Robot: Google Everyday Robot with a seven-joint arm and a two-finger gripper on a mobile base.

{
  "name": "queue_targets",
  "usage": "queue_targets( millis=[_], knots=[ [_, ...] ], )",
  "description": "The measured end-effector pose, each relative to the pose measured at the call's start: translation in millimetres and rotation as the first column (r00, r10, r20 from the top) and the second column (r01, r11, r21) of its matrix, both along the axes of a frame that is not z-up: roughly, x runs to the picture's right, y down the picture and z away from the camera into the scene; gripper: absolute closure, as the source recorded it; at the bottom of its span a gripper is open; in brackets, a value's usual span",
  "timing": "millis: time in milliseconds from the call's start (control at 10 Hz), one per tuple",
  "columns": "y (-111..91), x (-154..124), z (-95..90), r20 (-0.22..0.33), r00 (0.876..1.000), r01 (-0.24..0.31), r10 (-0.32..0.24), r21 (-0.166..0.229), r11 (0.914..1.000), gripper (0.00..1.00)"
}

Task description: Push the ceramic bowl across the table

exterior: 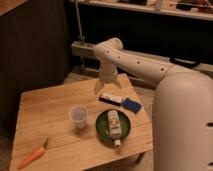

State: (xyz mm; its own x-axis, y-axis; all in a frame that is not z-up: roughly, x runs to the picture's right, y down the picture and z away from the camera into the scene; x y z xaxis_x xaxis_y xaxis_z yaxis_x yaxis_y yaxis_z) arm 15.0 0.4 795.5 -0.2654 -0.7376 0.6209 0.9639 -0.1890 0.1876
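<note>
The ceramic bowl (pixel 104 127) is a shallow dark-green dish near the front right of the light-wood table (pixel 45 107). A white tube-like packet (pixel 114 126) lies across it and sticks out over its front rim. My gripper (pixel 107 88) hangs from the white arm over the back right of the table, above and behind the bowl, not touching it. Its two fingers point down and stand apart, with nothing between them.
A translucent plastic cup (pixel 78 116) stands just left of the bowl. A flat dark-and-white packet (pixel 110 98) and a blue block (pixel 132 105) lie behind the bowl. A carrot (pixel 33 155) lies at the front left corner. The robot's white body (pixel 182 120) fills the right.
</note>
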Motion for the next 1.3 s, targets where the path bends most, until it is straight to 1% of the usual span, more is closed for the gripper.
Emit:
queue_targets(
  millis=[500, 600, 700, 800, 1000, 1100, 1200, 1300],
  knots=[
    [0.4, -0.1, 0.3, 0.0, 1.0, 0.0, 0.0, -0.001, 1.0, 0.2],
    [-0.9, -0.6, -1.6, -0.001, 1.0, 0.004, -0.004, 0.006, 1.0, 0.2],
    [-1.9, -0.6, -7.0, -0.004, 1.0, -0.013, 0.013, 0.025, 0.9996, 0.2],
    [-4.3, 9.1, -17.8, -0.018, 0.999, -0.047, 0.048, 0.045, 0.9979, 0.2],
    [0.2, 29.5, -29.4, -0.027, 0.994, -0.109, 0.11, 0.052, 0.9927, 0.2],
    [11.9, 58.4, -36.9, -0.044, 0.984, -0.168, 0.17, 0.047, 0.9847, 0.21],
    [21.5, 76.8, -40.0, -0.061, 0.977, -0.203, 0.205, 0.04, 0.9784, 0.25],
    [34.9, 97.8, -42.0, -0.082, 0.965, -0.247, 0.248, 0.029, 0.9687, 0.34]
  ],
)
